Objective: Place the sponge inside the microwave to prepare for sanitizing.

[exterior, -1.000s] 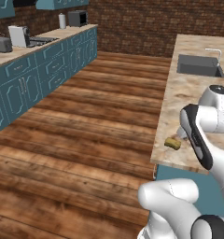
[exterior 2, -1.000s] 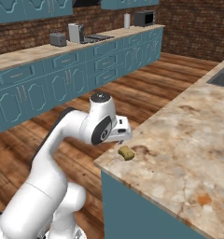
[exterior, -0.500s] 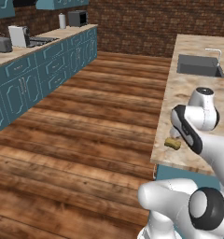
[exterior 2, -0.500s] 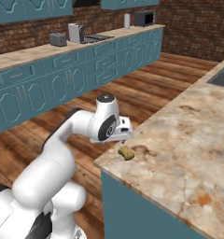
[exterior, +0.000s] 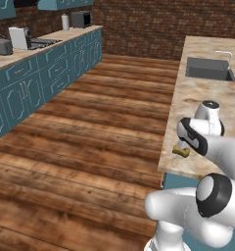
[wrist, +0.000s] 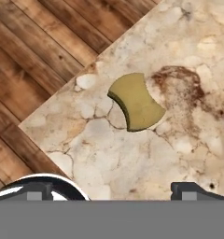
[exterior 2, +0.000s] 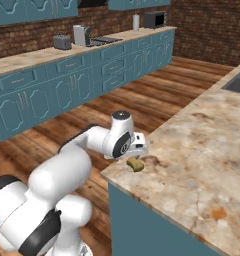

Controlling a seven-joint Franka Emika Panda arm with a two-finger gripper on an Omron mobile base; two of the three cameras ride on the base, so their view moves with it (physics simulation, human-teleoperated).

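Olive-yellow sponge (wrist: 135, 101), flat with pinched sides, lying on the beige speckled stone desk (exterior 2: 202, 150) right at its corner, just beside the edge over the wooden plank floor (exterior: 90, 127). Sits free, touched by nothing, with a brown stain in the stone close alongside. Placed so near the corner, probably easy to reach from the floor side, yet easy to nudge off the edge if approached carelessly.

Two-finger tool (wrist: 115, 189) poised over the sponge and apart from it, looking straight down; dark fingertips (wrist: 35, 190) spread wide at the bottom of the hand view, so open and empty. Held above and a little short of the sponge, presumably to line up before coming down; sponge lies ahead of the gap between the tips, not yet centred in it.

Against the pictures of half a second and a second ago: white arm come a little lower over the desk corner, wrist now closer above the sponge where earlier it stood higher. Sponge unmoved on the desk. Base and kitchen background unchanged.

Small dark microwave-like box (exterior: 80, 19) far off on the long teal-cabinet counter (exterior: 41, 63) across the room, too small to identify with certainty. Grasp not yet made; carry and placement still ahead.
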